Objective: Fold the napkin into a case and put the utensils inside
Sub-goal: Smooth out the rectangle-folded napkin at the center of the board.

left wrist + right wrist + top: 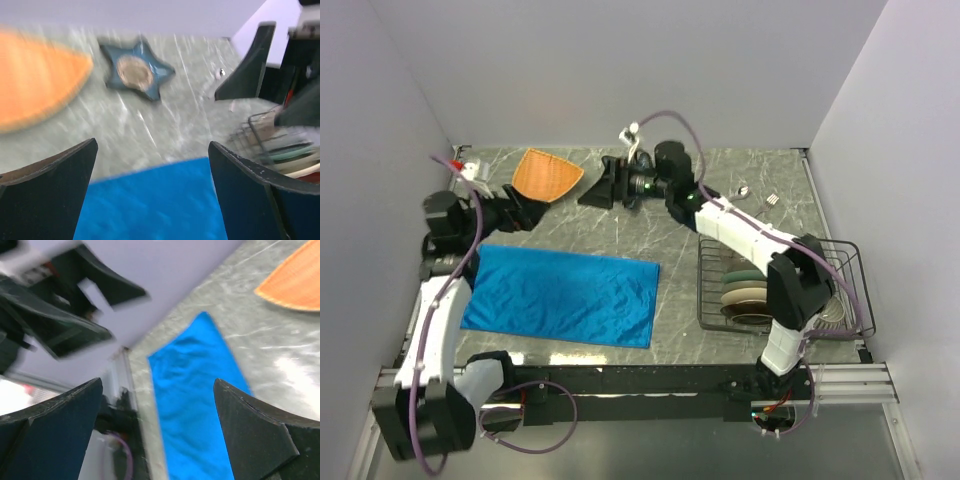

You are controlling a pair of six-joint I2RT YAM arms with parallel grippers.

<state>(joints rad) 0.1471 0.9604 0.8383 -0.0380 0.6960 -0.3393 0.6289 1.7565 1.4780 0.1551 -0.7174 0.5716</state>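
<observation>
No text, label, brand, number or sign can be read anywhere (both wrist views are motion-blurred).

Bare tabletop (675, 250) lies open between the napkin (560, 295) and the wire dish rack (705, 290). The right arm (740, 228) stretches over the rack to the far middle, near the orange dish (547, 173).

There is one blue napkin (560, 295), one orange dish (546, 173), one dark star dish (135, 70), one spoon (742, 190), one fork (772, 200) and one wire rack (850, 262). There are two robot arms, a left arm (440, 310) and a right arm (750, 235). The plates (740, 295) in the rack are too close together to count.
</observation>
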